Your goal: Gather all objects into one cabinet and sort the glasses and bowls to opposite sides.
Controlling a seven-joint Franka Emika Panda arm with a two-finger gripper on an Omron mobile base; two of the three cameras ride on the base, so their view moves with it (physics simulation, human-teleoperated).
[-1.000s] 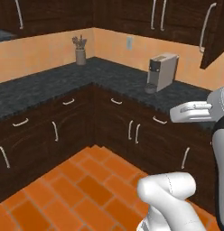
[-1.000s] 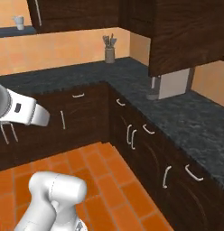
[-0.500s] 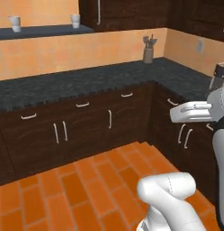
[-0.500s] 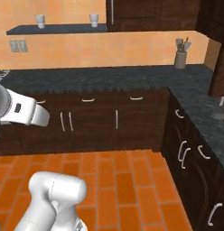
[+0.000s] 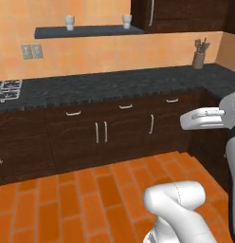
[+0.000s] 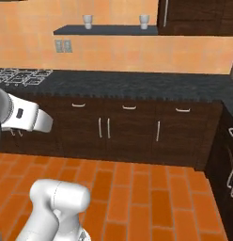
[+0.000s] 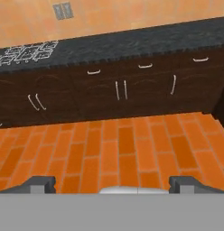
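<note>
While our claw [image 7: 112,182] hangs wide open with nothing in it, we're only hunting: two off-white mugs [image 5: 69,22] sit on the wall shelf [image 5: 86,31], and next we keep turning left.

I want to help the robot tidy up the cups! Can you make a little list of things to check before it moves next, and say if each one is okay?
1. Gripper open and carrying nothing: ok, its tips stand wide apart over the orange floor.
2. Cups found: ok, two pale mugs stand on the wall shelf.
3. Close enough to reach them: not ok, the shelf is far across the floor, above the dark counter.
4. Red mug and black bowl found: cannot tell.
5. Wall cabinet door open: cannot tell from here.
</note>
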